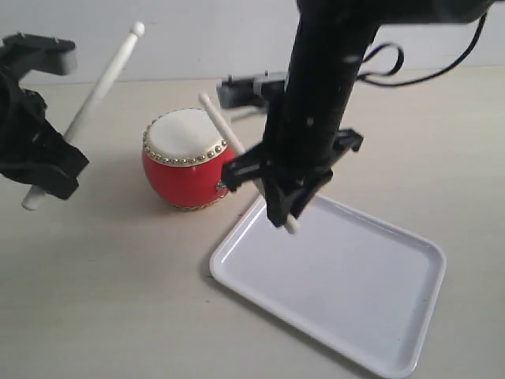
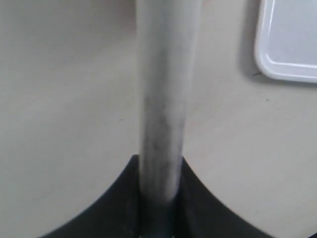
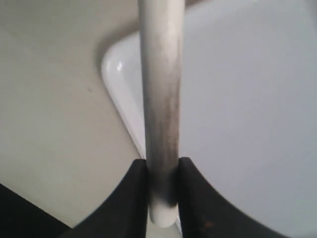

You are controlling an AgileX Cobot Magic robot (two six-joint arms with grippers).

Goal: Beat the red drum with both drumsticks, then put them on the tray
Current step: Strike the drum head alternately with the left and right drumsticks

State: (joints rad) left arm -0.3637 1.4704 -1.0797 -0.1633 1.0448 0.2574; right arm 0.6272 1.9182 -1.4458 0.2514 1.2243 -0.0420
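The red drum (image 1: 186, 163) with its cream head stands on the table, left of the white tray (image 1: 347, 316). My left gripper (image 1: 49, 170) is shut on one drumstick (image 1: 99, 88), which slants up to the right, its tip high above and left of the drum. The left wrist view shows that drumstick (image 2: 164, 99) clamped between the black jaws. My right gripper (image 1: 284, 207) is shut on the other drumstick (image 1: 217, 118), whose tip hangs over the drum head's right rim; its butt end sits over the tray. That drumstick (image 3: 161, 99) crosses the tray (image 3: 247, 99) in the right wrist view.
A black cable (image 1: 394, 67) loops at the back right. A tray corner (image 2: 290, 44) shows in the left wrist view above the beige table.
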